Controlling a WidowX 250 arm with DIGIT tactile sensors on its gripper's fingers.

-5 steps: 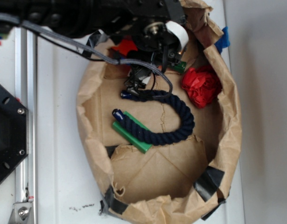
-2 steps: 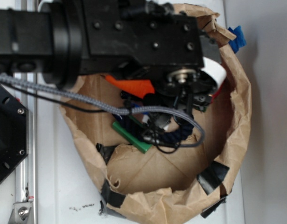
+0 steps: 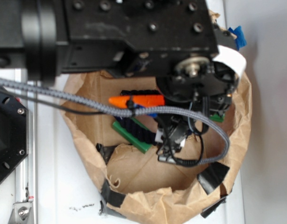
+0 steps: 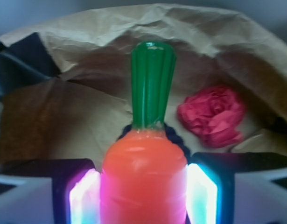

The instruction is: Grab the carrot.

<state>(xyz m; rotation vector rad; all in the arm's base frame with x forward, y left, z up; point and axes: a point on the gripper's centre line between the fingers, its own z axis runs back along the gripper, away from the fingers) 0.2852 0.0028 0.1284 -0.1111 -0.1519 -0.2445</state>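
Observation:
The carrot is glossy orange with a ribbed green stem pointing away from the camera. My gripper is shut on its thick orange body, both glowing pads pressed against its sides. In the exterior view the carrot pokes out leftward from under the black arm, above the floor of the brown paper bag. The fingers themselves are hidden under the wrist in that view.
A red crumpled paper ball lies to the right on the bag floor. A green block and a dark blue rope lie beneath the carrot. The bag's crumpled walls ring everything. A black plate sits left.
The arm has swung down and right over the bag, filling more of the view. The carrot has travelled with it from the bag's upper rim toward the middle.

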